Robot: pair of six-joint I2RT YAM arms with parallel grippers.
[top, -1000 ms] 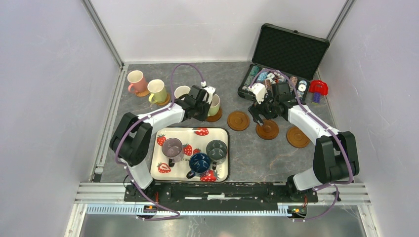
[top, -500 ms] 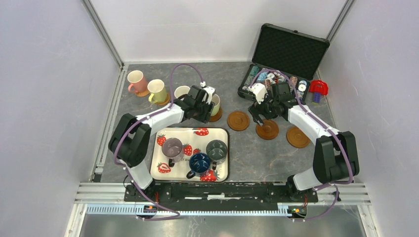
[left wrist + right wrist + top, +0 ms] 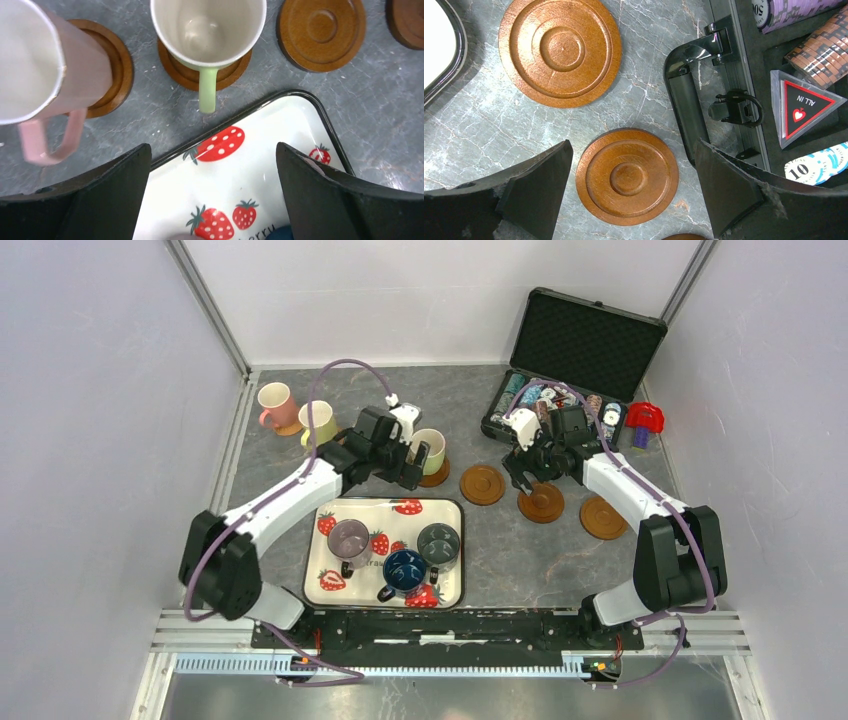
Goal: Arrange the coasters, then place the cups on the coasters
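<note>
Jaws spread wide on your left gripper (image 3: 212, 150), nothing between them, hanging over the far rim of the strawberry tray (image 3: 280, 130). Just past that rim the cream cup (image 3: 209, 30) with the green handle sits on its coaster (image 3: 182, 75), and a pink cup (image 3: 75, 70) stands on another beside it. Your right gripper (image 3: 632, 142) is splayed apart too, empty, above a bare coaster (image 3: 626, 175) near the poker chip case (image 3: 724, 100). Three cups (image 3: 405, 568) sit on the tray.

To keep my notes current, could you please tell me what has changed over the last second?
The left tool opened, let go of the pale green cup on its coaster and drew back to the left. The right tool, the empty coasters and the three cups on the tray stayed put.
</note>
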